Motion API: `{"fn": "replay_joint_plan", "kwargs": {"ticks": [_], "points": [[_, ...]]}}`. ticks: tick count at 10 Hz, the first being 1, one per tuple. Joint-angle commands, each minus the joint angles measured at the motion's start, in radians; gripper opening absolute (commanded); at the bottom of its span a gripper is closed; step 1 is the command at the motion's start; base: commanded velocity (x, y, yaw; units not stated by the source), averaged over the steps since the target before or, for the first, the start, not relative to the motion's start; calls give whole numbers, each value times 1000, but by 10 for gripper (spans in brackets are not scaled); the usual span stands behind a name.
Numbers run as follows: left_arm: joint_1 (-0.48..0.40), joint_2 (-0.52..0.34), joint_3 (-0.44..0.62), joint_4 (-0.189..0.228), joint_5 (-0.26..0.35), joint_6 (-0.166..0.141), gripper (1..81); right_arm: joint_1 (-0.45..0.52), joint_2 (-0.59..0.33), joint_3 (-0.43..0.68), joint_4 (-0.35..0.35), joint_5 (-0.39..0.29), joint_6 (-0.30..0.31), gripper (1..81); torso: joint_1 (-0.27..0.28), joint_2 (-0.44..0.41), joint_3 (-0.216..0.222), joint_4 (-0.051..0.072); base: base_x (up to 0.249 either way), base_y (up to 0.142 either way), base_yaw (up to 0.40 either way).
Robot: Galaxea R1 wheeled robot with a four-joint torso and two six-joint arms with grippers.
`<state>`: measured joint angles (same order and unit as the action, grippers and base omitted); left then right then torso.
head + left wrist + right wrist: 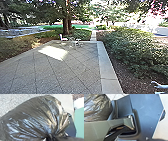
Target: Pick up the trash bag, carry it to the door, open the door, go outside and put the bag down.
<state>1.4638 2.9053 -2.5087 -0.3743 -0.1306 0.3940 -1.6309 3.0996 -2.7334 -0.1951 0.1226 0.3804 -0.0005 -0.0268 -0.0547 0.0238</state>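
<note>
The left gripper [51, 137] has its fingers closed on the gathered neck of the black trash bag [31, 117], whose full body bulges out beyond them, over the paving [67, 72]. I cannot tell whether the right gripper is open or closed. A white chair [63, 38] stands near the paving's far edge.

The trash bag [31, 116] is dark, glossy plastic film, full and bulging. Its mouth is drawn into a tight gathered neck [51, 135]. With the neck taken as 6 o'clock on the bag, creases fan toward 9, 12 and 3 o'clock. Speckled paving [12, 101] shows beyond the bag; contact between them cannot be determined.
</note>
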Motion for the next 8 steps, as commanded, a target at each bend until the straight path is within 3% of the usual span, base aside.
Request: {"fn": "replay_joint_plan", "kwargs": {"ticks": [1,3,4,5,6,7,8], "points": [[-108,-152,208,-32,72,0,10,33,18,15,-15,-50,-8,811,1,0,-28,79,0,0,0],[-174,-213,289,-66,88,0,10,33,17,15,-15,-50,-8,811,1,0,-47,146,0,0,0],[-229,-251,318,-101,135,0,10,33,18,15,-15,-50,-9,811,1,0,-43,140,0,0,0],[-280,-271,324,-132,170,0,10,33,18,15,-15,-50,-9,811,1,0,-31,121,0,0,0],[-329,-288,320,-166,219,0,10,33,17,15,-15,-50,-9,811,1,0,-36,146,0,0,0],[-363,-294,312,-181,236,-1,10,33,17,15,-14,-50,-9,811,1,0,-37,154,0,0,0],[-404,-297,298,-201,255,0,10,33,17,14,-14,-50,-9,811,1,0,-77,154,0,0,0]]}}
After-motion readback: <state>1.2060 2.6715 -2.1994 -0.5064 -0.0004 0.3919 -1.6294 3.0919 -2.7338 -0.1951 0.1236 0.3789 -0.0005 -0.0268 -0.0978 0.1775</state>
